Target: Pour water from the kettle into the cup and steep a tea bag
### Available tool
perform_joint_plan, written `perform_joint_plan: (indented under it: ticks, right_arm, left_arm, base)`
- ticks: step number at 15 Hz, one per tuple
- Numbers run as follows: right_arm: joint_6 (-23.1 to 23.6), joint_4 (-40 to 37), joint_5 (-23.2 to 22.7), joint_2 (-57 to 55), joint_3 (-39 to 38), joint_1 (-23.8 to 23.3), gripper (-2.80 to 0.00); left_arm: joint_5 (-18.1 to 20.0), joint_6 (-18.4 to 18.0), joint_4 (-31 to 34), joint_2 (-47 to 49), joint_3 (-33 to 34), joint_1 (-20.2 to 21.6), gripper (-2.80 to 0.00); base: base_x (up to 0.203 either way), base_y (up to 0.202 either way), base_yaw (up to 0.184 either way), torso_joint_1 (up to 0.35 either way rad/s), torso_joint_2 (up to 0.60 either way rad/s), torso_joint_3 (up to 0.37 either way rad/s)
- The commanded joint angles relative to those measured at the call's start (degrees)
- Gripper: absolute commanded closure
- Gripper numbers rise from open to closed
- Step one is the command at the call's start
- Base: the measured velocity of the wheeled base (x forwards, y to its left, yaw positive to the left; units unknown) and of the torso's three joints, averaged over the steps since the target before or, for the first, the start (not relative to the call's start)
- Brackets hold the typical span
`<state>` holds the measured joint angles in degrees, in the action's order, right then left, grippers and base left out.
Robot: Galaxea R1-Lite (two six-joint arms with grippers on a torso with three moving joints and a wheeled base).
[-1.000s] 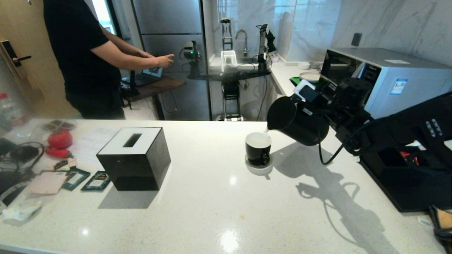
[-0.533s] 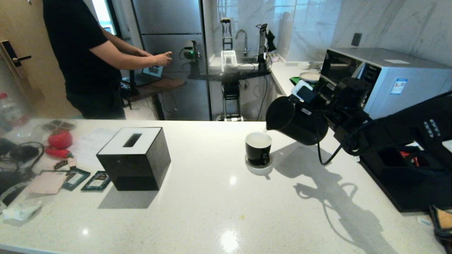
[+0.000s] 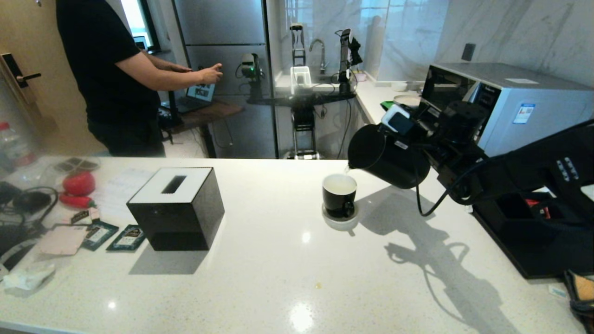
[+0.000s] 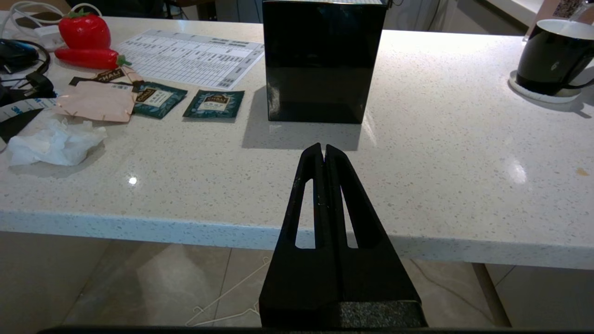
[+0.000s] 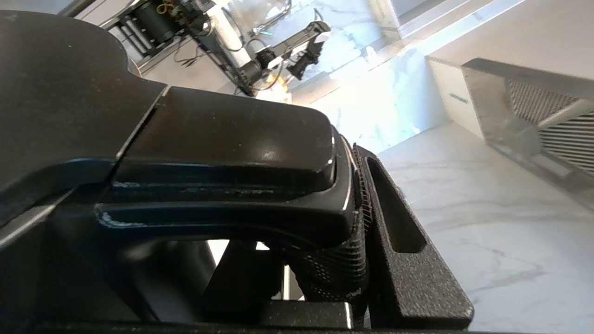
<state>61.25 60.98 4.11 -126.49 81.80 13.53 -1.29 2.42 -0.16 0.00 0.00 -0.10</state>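
Note:
The matte black kettle hangs tilted above the counter, its spout just over the rim of the cup. The black cup stands on its white saucer and holds pale liquid; any stream of water is too faint to see. My right gripper is shut on the kettle handle, with one finger pressed against its side. My left gripper is shut and empty, low in front of the counter's near edge. Two dark green tea bag sachets lie left of the tissue box.
A black cube tissue box stands left of centre. Cables, a red strawberry toy, papers and a crumpled tissue crowd the counter's left end. A black tray and a microwave are on the right. A person stands behind the counter.
The kettle has risen a little and shifted slightly left, spout staying over the cup. The person's hand has drawn back a bit.

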Motion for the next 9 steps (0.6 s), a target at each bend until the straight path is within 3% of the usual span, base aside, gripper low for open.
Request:
perform_joint_plan:
  ticks: [1, 9]
  right_arm:
    - [0.7, 0.5, -0.1, -0.1, 0.0, 0.1, 0.00]
    - [2.2, 0.5, -0.2, 0.1, 0.1, 0.2, 0.00]
  left_arm:
    - [0.0, 0.0, 0.0, 0.0, 0.0, 0.0, 0.00]
    - [0.0, 0.0, 0.0, 0.0, 0.0, 0.0, 0.00]
  base:
    - [0.000, 0.000, 0.000, 0.000, 0.00, 0.000]
    - [0.000, 0.000, 0.000, 0.000, 0.00, 0.000]
